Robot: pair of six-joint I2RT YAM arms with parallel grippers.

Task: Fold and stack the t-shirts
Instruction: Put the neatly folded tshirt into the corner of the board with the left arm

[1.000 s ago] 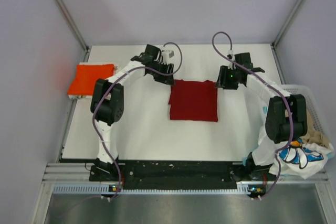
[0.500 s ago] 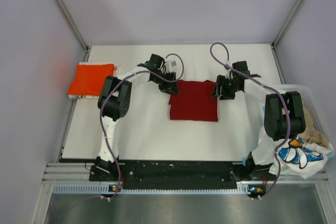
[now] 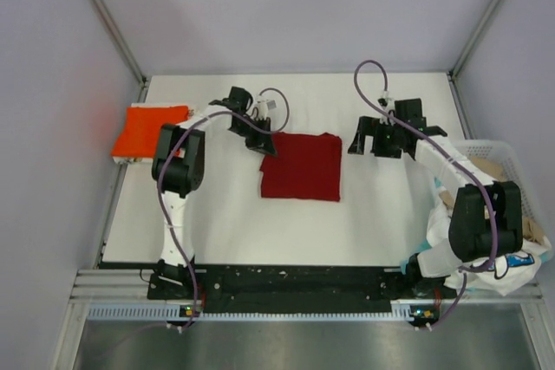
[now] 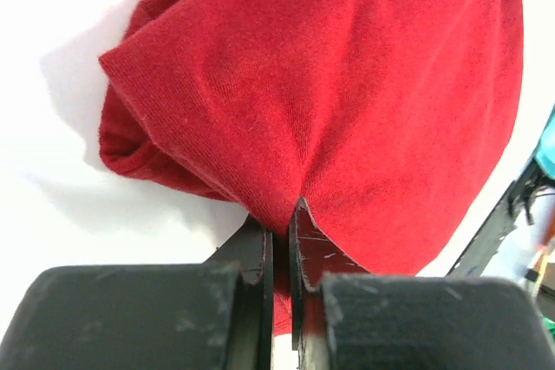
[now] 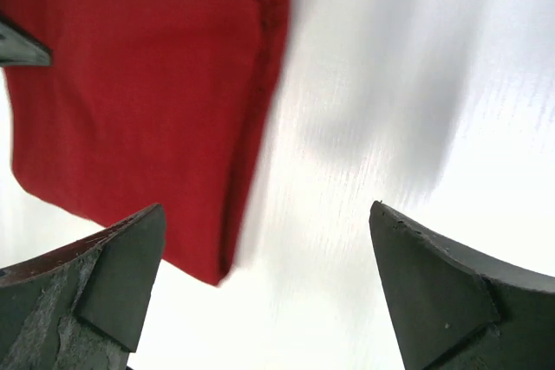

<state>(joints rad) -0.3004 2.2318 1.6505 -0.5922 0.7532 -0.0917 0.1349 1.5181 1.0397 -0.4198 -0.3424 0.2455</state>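
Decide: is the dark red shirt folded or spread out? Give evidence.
Folded. The dark red shirt is a compact rectangle, no sleeves showing, with doubled layers at its edge.

**Where everything lies on the bench**

One folded t-shirt [image 3: 301, 167] lies at the middle of the bench [image 3: 217, 223]. The left gripper [image 3: 267, 146] is on its far left corner. The right gripper [image 3: 373, 138] is off its far right corner, apart from it. A second t-shirt [image 3: 149, 130] lies at the bench's left edge, near the far corner. The basket [image 3: 499, 146] stands at the right edge, with a heap of t-shirts [image 3: 516, 253] in it.
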